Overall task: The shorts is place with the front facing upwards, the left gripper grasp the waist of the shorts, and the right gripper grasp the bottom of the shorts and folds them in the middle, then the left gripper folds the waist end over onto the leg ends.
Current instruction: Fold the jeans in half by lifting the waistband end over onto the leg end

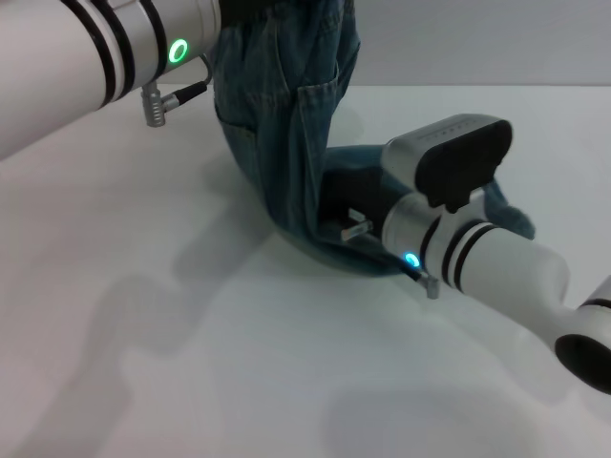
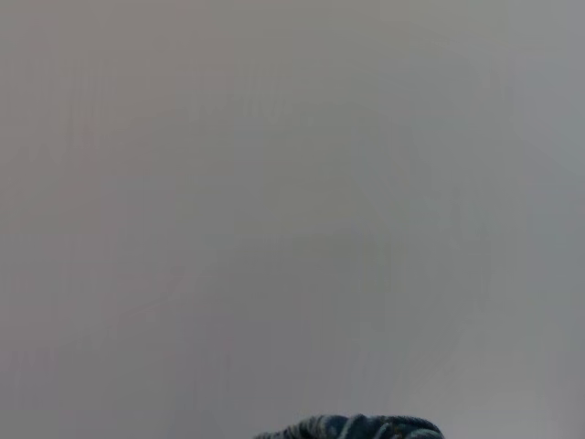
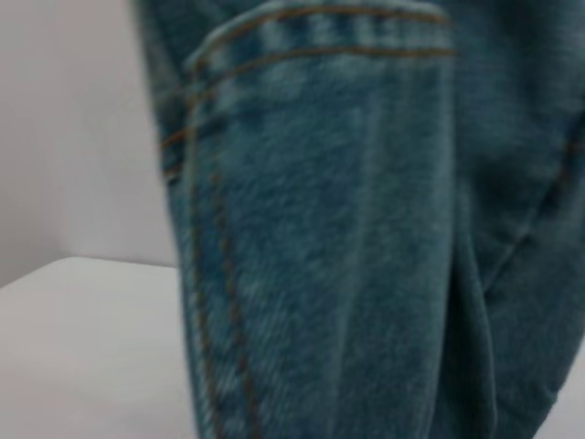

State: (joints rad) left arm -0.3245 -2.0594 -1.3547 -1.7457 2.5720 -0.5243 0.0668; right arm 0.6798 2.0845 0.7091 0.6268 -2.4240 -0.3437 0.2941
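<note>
The blue denim shorts [image 1: 286,114] hang upright from the picture's top edge in the head view. Their upper end is taken up at my left gripper [image 1: 234,14], whose fingers are out of that view. A strip of the denim [image 2: 352,428] shows at the edge of the left wrist view. The lower end of the shorts curls down to the white table [image 1: 191,363] and wraps around my right gripper [image 1: 351,227], which sits low and is shut on that end. A pocket seam of the shorts [image 3: 320,229] fills the right wrist view.
The white table stretches bare to the front and left of the shorts. My left forearm [image 1: 86,57] crosses the upper left corner. My right forearm [image 1: 506,277] reaches in from the lower right.
</note>
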